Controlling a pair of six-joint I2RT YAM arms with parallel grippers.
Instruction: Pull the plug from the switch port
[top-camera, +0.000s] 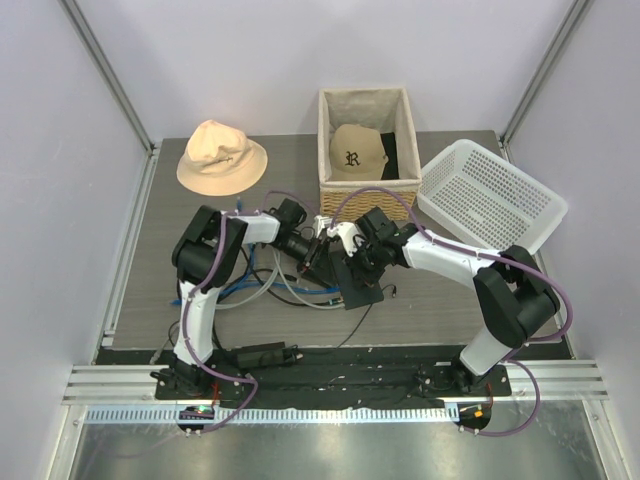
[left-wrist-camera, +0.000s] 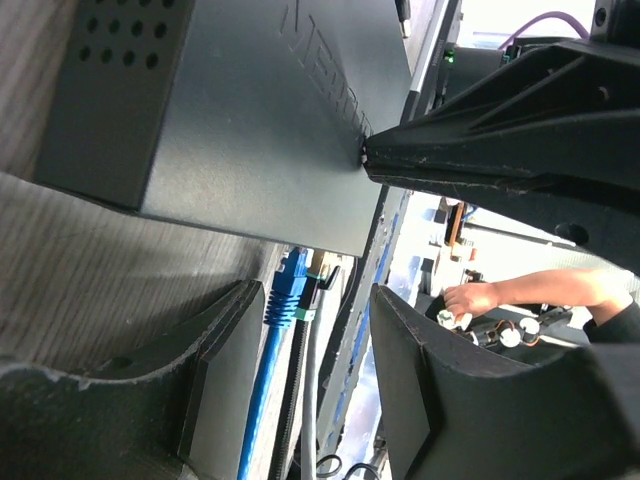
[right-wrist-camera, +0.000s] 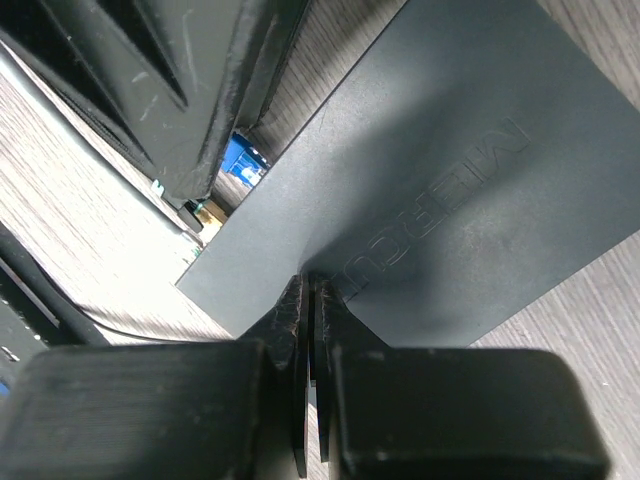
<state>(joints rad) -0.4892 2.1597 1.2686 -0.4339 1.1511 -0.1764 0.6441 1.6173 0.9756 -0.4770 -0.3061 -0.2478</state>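
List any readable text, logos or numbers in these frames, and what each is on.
"MERCU": embossed on the flat dark-grey switch box; the remaining letters are hidden behind the right tool.
"R": ornate black letter on the front of the tan cap in the wicker basket.
Nothing else can be read.

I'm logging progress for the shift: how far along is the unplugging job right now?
Done: the right claw, shut, presses its tip on the switch, apparently steadying it. In hand: the left claw is open with the blue plug between its fingers, not yet gripped. Left: close on the plug and pull it out; it is still plugged in.
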